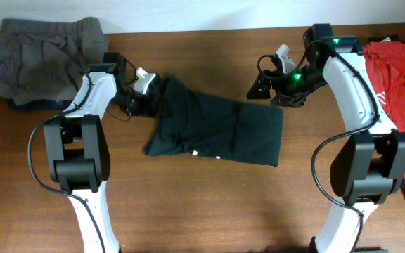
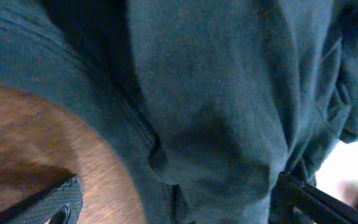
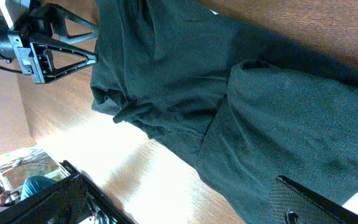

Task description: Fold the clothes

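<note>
A wooden worktop (image 1: 209, 204) is seen from above, with two white-and-black robot arms reaching in from the near edge. A black T-shirt (image 1: 223, 130) is lying crumpled and partly doubled over at the middle of the worktop, stretching between the two arms. A grey garment (image 1: 37, 53) is sitting bunched in the far left corner, and a red T-shirt (image 1: 399, 77) is lying along the right edge, well apart from the black one.

The left pincer (image 2: 182, 202) is hanging over the black T-shirt's upper left end, its fingers spread wide. In its wrist view dark cloth is filling the space between the fingers, but they are not pressing on it. Whether the tips are touching the fabric cannot be told.

The right pincer (image 3: 182, 205) is hovering near the shirt's upper right corner, its fingers also spread fully apart and holding nothing, with the shirt lying below it.
</note>
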Controlling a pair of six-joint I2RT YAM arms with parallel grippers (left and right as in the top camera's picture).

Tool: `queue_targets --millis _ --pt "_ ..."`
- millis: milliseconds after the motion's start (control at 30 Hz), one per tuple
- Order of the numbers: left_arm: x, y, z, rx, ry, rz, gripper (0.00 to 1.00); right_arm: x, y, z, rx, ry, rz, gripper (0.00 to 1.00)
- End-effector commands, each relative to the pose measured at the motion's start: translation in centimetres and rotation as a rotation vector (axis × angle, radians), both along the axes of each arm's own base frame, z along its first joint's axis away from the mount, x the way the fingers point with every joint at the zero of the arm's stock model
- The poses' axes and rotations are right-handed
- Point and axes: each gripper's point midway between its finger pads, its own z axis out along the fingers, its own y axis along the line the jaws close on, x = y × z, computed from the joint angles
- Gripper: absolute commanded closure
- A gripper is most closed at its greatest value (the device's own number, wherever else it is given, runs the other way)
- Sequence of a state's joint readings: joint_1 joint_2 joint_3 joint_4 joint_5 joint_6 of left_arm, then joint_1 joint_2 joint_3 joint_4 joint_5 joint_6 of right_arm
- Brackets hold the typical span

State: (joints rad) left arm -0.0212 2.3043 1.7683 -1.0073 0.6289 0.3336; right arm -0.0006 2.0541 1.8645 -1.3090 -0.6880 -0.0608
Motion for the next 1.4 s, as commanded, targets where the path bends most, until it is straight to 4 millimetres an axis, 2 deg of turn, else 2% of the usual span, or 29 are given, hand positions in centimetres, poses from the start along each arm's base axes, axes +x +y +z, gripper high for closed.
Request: queue_targets --millis 0,367,533,600,633,733,767,833,900,967,1100,1167,1300,1367 --pt "-2.9 -0.6 -3.5 -0.031 0.132 0.002 0.01 0.1 -0.3 0.7 -0.010 -0.032 0.005 0.01" --pt "-4.3 -3.8 -3.8 -0.017 0.142 -0.080 0.01 0.1 -0.3 0.7 -0.010 -0.032 0.005 0.01" --pt "-4.5 -4.4 -3.9 -0.008 0.142 -0.098 0.01 0.1 -0.3 0.7 -0.010 -0.032 0.005 0.01" --pt "-4.4 -4.4 -3.9 -0.008 0.138 -0.099 0.11 0.1 -0.3 0.7 -0.010 -0.032 0.005 0.01" --pt "-4.4 -4.4 -3.9 -0.008 0.135 -0.099 0.22 0.1 -0.3 0.7 -0.010 -0.032 0.005 0.01" --pt "-4.1 -4.5 -4.0 -0.009 0.122 -0.099 0.41 0.1 -0.4 0.6 -0.018 -0.032 0.004 0.01" --pt "-4.0 -4.4 -4.0 -0.005 0.118 -0.098 0.42 0.1 -0.5 0.6 -0.021 -0.032 0.004 0.01" --pt "-3.9 -3.7 -4.5 0.043 0.112 -0.098 0.59 0.1 -0.4 0.6 -0.021 -0.032 0.004 0.01" --pt "-3.8 -2.3 -5.3 0.132 0.114 -0.086 0.83 0.2 -0.5 0.6 -0.021 -0.032 0.004 0.01" --pt "-3.4 -1.0 -5.8 0.213 0.127 -0.033 0.99 0.1 -0.5 0.6 -0.021 -0.031 0.004 0.01" --pt "-2.0 3.5 -5.9 0.337 0.132 0.084 0.99 0.1 -0.6 0.5 -0.029 -0.031 0.003 0.01" --pt "-1.3 4.7 -5.3 0.335 0.128 0.113 0.99 0.1 -0.7 0.4 -0.042 -0.027 0.002 0.01" --pt "0.5 7.6 -3.4 0.336 0.105 0.180 0.99 -0.1 -1.0 0.2 -0.060 -0.016 0.001 0.01" --pt "1.7 8.8 -1.7 0.338 0.077 0.204 0.99 -0.2 -1.2 0.0 -0.072 -0.015 0.000 0.01"
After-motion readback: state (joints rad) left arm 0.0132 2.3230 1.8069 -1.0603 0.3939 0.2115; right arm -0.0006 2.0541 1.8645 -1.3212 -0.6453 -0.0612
